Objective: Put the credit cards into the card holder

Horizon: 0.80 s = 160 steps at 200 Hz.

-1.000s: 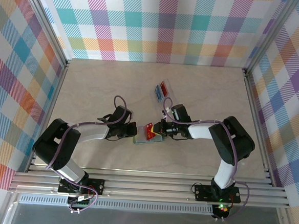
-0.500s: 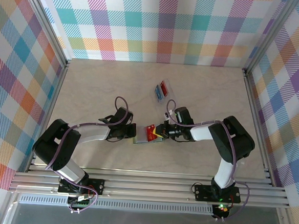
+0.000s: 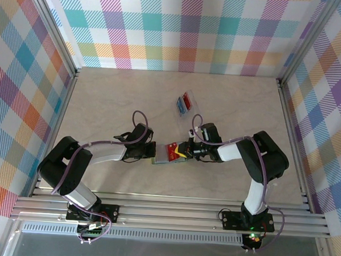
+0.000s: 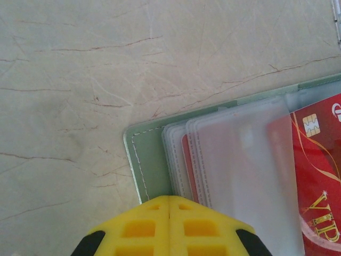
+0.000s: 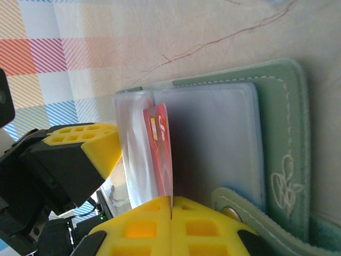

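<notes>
- We are looking at the insertion step. At the bottom of its wrist view, the right gripper [image 5: 171, 210] is pinching the red card [image 5: 161, 154] on edge between its closed jaws. The card's far end is reaching in among the clear sleeves of the card holder [image 5: 287, 133].
- The left gripper [image 4: 169, 213] is showing its fingers pressed together with nothing between them. It is bearing down on the card holder's edge at the lower middle of its view, seemingly pinning it open.
- We are judging that the next move is calling for sliding the card deeper into one sleeve while the card holder is pinned, without buckling the soft plastic.
- Farther up the top view, more credit cards [image 3: 184, 102], red and blue, are lying in a clear tray [image 3: 193, 109], well apart from both grippers.
</notes>
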{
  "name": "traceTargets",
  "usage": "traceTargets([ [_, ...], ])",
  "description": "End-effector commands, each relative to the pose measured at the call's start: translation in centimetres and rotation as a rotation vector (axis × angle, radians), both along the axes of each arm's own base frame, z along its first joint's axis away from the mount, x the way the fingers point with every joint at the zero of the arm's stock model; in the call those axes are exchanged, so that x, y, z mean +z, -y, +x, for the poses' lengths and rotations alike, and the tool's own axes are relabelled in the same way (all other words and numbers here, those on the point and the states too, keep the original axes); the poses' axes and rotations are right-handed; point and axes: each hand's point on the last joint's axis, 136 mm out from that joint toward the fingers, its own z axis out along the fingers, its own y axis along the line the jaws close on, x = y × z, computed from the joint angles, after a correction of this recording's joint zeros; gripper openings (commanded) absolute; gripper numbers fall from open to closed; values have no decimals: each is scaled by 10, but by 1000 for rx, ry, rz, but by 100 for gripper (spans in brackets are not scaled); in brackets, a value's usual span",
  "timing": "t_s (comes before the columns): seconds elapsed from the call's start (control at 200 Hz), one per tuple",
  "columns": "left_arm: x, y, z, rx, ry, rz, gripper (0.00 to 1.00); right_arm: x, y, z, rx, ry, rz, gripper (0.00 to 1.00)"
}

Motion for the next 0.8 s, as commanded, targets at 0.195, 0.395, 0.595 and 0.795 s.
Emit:
traceTargets([
  [0.195, -36, -28, -34, -18, -143, 169, 0, -30, 12, -4, -59, -75, -82, 0],
  [0.395, -39, -28, -35, -25, -147, 177, 0, -30, 6, -1, -59, -65, -79, 0],
  [0.595, -39, -27, -35, -29, -147, 179, 0, -28, -3, -3, -36, -52, -76, 0],
  [0.795, -39, -26, -35, -28, -145, 176, 0, -23, -10, -10, -17, -23, -83, 0],
])
